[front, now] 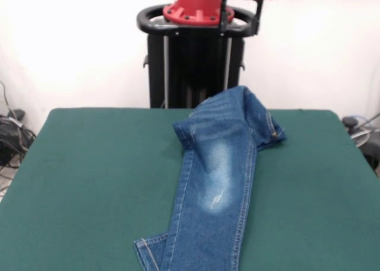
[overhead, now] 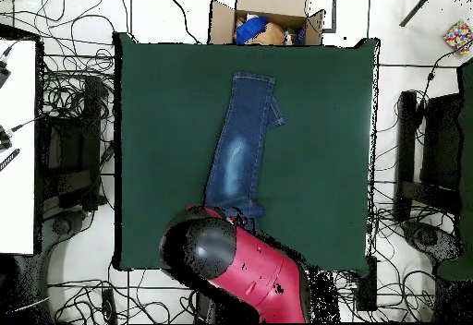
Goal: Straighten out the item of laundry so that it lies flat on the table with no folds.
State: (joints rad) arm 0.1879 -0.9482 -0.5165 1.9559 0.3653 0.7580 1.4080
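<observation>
Jeans [front: 217,182] lengthwise on the green table [front: 89,176], waist bunched beneath the raised arm [overhead: 236,261]; gripper open.

There is no text, label, brand, number or sign that can be read on anything in either view.
</observation>
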